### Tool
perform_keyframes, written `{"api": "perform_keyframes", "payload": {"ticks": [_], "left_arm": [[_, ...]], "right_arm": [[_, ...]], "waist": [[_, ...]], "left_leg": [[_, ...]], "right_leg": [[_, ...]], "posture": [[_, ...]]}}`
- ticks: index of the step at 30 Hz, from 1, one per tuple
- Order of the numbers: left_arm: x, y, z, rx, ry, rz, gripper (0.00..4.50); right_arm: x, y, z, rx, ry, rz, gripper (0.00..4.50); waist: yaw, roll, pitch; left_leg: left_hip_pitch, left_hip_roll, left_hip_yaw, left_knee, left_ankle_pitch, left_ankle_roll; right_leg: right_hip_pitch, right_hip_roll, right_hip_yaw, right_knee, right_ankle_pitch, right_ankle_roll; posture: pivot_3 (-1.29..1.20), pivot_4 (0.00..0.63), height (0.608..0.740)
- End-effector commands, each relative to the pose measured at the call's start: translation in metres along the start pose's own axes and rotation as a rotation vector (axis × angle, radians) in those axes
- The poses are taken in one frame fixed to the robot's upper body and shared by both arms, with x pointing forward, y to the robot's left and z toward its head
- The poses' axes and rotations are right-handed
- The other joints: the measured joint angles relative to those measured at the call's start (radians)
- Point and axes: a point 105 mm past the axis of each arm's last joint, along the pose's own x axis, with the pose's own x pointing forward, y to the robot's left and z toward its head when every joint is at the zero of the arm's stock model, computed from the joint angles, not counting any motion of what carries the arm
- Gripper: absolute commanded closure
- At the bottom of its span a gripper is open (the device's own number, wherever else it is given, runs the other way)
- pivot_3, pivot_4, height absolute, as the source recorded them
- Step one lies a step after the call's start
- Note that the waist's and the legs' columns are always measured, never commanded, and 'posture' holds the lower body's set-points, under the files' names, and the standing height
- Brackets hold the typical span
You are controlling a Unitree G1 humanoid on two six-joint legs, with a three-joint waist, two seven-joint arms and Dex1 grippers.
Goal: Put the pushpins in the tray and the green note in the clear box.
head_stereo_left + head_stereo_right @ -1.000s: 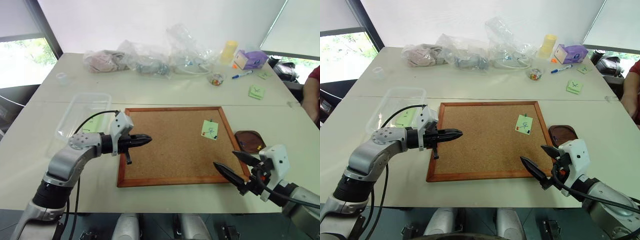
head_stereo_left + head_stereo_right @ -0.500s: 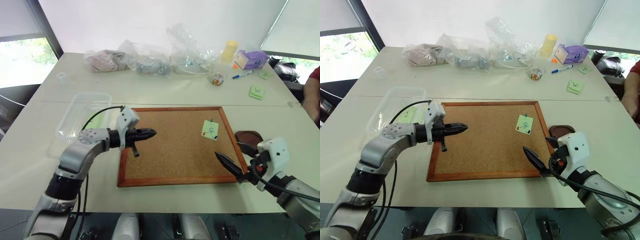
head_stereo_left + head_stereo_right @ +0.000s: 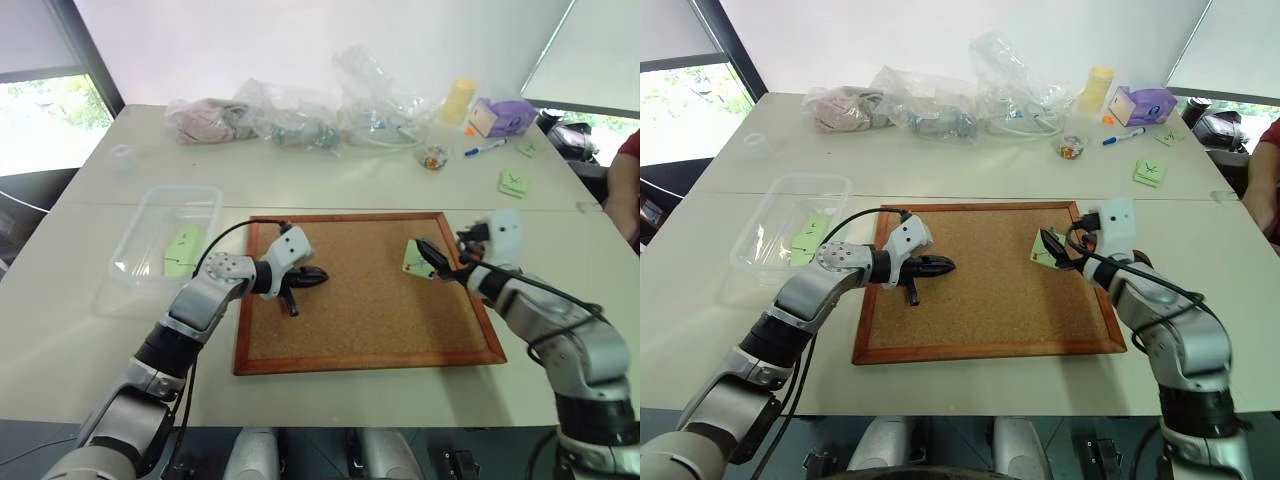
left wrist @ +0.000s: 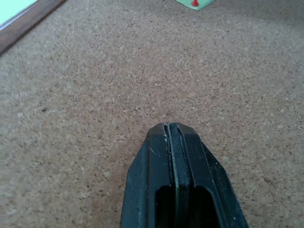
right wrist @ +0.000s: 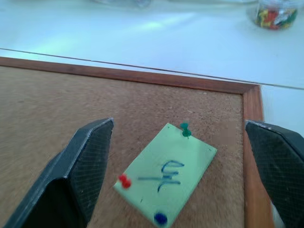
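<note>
- The right gripper [image 5: 180, 156], fingers [image 5: 80, 166] spread wide and empty, has swung forward from the near edge of the corkboard [image 3: 350, 300] to straddle the green note [image 5: 166, 180].
- That note is held by red [image 5: 124, 181], blue [image 5: 160, 218] and green pushpins [image 5: 185, 129].
- The left gripper [image 3: 318, 278], fingers pressed shut on nothing, has come lower over bare cork.
- The clear box [image 3: 165, 245] waits on the surface at left; I judge pin-pulling comes next.
</note>
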Motion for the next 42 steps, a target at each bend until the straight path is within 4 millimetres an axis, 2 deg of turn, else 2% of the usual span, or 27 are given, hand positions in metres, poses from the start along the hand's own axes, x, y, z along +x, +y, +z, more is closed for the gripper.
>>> {"api": "perform_keyframes", "payload": {"ticks": [1,10,18,21,22,27,28,37,42], "left_arm": [[0.002,-0.001,0.000,0.044,0.030,-0.013,4.46],[0.003,-0.003,-0.009,0.034,0.073,-0.001,4.46],[0.004,-0.007,-0.009,0.025,0.068,-0.006,4.46],[0.005,-0.007,-0.010,0.025,0.070,-0.005,4.50],[0.005,-0.007,-0.010,0.025,0.070,-0.003,4.50],[0.005,-0.006,-0.011,0.025,0.074,0.004,4.50],[0.005,-0.006,-0.011,0.025,0.074,0.005,4.50],[0.005,-0.003,-0.011,0.026,0.076,0.016,4.50],[0.005,-0.003,-0.012,0.026,0.079,0.014,4.50]], "right_arm": [[0.013,-0.008,0.000,-0.015,-0.008,-0.032,0.00],[0.029,-0.011,-0.004,0.015,0.004,-0.022,0.00],[0.033,-0.008,-0.003,0.005,0.004,-0.006,0.00],[0.034,-0.006,-0.005,0.002,0.006,-0.001,0.86],[0.035,-0.006,-0.005,0.002,0.007,0.001,1.27],[0.036,-0.004,-0.008,0.012,0.013,0.010,4.01],[0.036,-0.004,-0.009,0.016,0.015,0.012,4.45],[0.033,-0.005,-0.006,0.027,-0.007,0.008,4.45],[0.029,-0.007,0.007,0.007,-0.089,-0.011,4.45]], "waist": [[0.001,0.000,0.000],[-0.001,0.001,-0.001],[-0.001,0.002,-0.001],[0.000,0.003,-0.002],[0.000,0.003,-0.002],[0.000,0.004,-0.002],[0.000,0.004,-0.002],[-0.002,0.005,-0.003],[-0.001,0.005,-0.003]], "left_leg": [[0.000,0.000,0.000,0.000,0.000,0.000],[0.000,0.001,0.000,0.000,0.000,0.000],[0.000,0.001,0.000,0.000,0.000,0.000],[0.000,0.001,0.000,0.000,0.000,0.000],[0.000,0.001,0.000,0.000,0.000,0.000],[0.000,0.001,0.000,0.000,0.000,0.000],[0.000,0.001,0.000,0.000,0.000,0.000],[0.001,0.001,0.000,0.000,0.000,0.000],[0.001,0.001,0.001,0.000,0.000,0.000]], "right_leg": [[0.000,0.000,0.000,0.000,0.000,0.000],[0.000,0.000,0.000,0.001,0.000,0.001],[0.000,0.000,0.000,0.001,0.000,0.001],[0.000,-0.001,0.000,0.001,0.000,0.001],[0.000,-0.001,0.000,0.001,0.000,0.001],[0.000,-0.001,0.000,0.001,0.000,0.001],[0.000,-0.001,0.000,0.001,0.000,0.001],[0.001,-0.001,0.000,0.001,0.000,0.001],[0.001,-0.001,0.000,0.001,0.000,0.001]], "posture": [[0.00,0.150,0.737],[0.00,0.150,0.737],[0.00,0.150,0.737],[0.00,0.150,0.737],[0.00,0.150,0.737],[0.00,0.150,0.737],[0.00,0.150,0.737],[0.00,0.150,0.737],[0.00,0.150,0.737]]}}
